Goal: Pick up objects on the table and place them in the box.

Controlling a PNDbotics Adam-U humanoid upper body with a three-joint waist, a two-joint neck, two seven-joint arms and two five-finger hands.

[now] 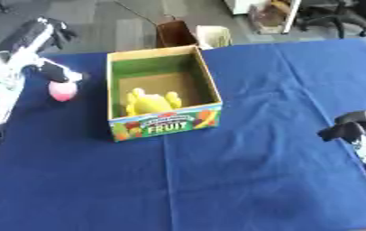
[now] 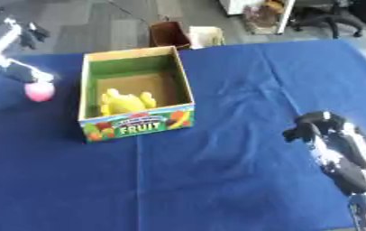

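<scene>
Blue cloth covers the worktop [image 1: 241, 180]. Near its far left edge, the left robot hand [image 1: 58, 71] has dark fingers open above a pink ball [image 1: 62, 90]. Beside it stands the open fruit box [image 1: 204, 74], a yellow toy [image 1: 150, 102] lying inside. Near the right edge, the right robot hand [image 2: 316, 127] hangs curled, holding nothing.

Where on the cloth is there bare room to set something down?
Bare: the wide blue cloth in front of the box, and the stretch between the box and the right hand. Crowded: left of the box, where the left hand is above the pink ball.
</scene>
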